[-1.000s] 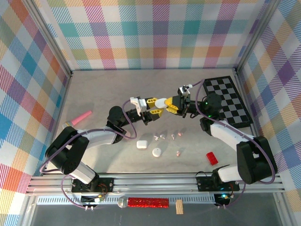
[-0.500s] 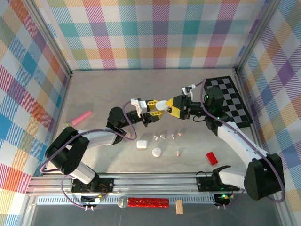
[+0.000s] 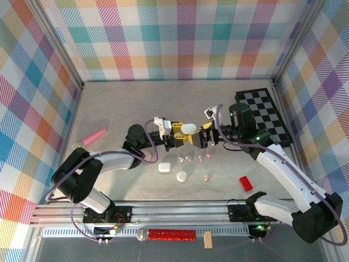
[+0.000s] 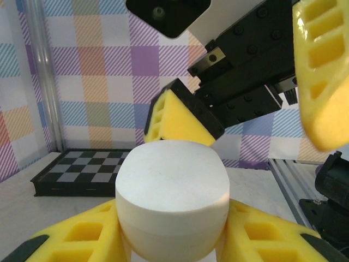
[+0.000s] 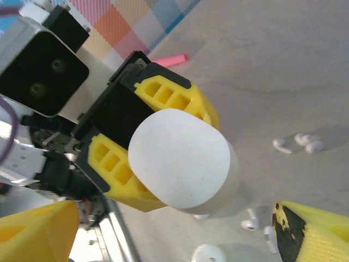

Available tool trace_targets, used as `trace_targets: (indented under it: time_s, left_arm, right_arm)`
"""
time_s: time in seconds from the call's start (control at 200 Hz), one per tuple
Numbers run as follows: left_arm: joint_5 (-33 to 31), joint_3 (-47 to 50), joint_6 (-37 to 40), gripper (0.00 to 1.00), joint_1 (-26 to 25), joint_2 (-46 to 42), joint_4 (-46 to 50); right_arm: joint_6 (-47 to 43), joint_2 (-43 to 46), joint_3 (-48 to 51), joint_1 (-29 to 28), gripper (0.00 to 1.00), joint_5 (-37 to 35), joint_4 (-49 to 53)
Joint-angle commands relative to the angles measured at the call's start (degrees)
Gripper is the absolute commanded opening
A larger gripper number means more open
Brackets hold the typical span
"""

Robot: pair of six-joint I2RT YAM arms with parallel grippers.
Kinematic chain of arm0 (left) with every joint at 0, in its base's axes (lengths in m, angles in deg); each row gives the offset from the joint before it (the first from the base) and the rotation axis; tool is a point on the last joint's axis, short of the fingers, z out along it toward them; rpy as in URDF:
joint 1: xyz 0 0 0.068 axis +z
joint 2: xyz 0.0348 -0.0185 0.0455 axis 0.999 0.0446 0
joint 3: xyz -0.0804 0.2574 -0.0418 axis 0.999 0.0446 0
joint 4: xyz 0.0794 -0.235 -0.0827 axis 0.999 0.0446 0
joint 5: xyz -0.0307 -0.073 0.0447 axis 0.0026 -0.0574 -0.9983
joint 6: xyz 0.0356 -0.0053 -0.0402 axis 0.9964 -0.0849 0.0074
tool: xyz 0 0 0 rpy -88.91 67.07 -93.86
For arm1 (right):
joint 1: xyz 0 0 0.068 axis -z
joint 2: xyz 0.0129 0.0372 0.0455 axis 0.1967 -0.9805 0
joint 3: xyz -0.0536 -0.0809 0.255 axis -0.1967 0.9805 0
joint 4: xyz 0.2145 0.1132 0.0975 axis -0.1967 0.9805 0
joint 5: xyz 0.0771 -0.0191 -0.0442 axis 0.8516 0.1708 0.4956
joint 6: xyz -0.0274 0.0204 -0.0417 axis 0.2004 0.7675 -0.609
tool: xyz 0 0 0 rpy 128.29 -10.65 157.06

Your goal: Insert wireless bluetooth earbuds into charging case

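Two sets of yellow fingers, nose to nose above the middle of the desk point(image 3: 109, 103). Clamped between the left fingers point(image 4: 71, 240): a white charging case point(image 4: 172, 191), pebble-shaped, lid down by the look of the seam, one pad pressed on each side, rounded end jutting toward the other arm. Lifted clear of the desk, too.

Over to the right fingers point(image 5: 316, 232): spread wide, one tip out on either side of that case, gripping nothing, touching nothing as far as the wrist views tell.

Down on the desk, just below the meeting point, a little scatter of earbuds. Couple of white earbuds point(image 3: 188, 159) lying close together; pale pink earbuds point(image 3: 204, 157) just to their right; one more pink earbud point(image 3: 206, 177) nearer the arm bases. All loose, all outside any case.

Also lying near them: a squarish white case point(image 3: 164, 167) and a round white case point(image 3: 181, 176), side by side. Red block point(image 3: 246, 183) off to the right, checkered board point(image 3: 264, 117) against the right wall, pink stick point(image 3: 97, 134) well away on the left.
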Motion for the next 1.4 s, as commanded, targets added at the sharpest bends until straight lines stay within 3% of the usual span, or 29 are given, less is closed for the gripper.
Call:
trace_targets:
  time_s: [0.0, 0.295, 0.865, 1.145, 1.395]
  left_arm:
    - [2.4, 0.2, -0.7, 0.37, 0.5, -1.9, -0.1]
    - [2.9, -0.2, -1.6, 0.37, 0.5, -1.9, -0.3]
    - [2.7, 0.8, -1.7, 0.37, 0.5, -0.9, -2.3]
    - [2.3, 0.7, -2.1, 0.37, 0.6, -0.8, -2.4]
    - [2.3, 0.5, -2.8, 0.37, 0.6, -1.2, -2.2]
  right_arm:
    - [-8.3, -0.2, -1.7, -1.0, 0.91, -8.1, 1.2]
    - [-10.5, -1.2, -2.2, -1.7, 0.92, -12.6, 0.9]
    - [-5.4, 1.0, -1.1, -1.7, 0.92, -16.0, -6.3]
    - [-10.1, 0.9, -0.9, -1.9, 0.93, -3.4, -4.0]
    - [-12.0, -2.2, -2.9, -4.7, 0.93, -12.2, -0.9]
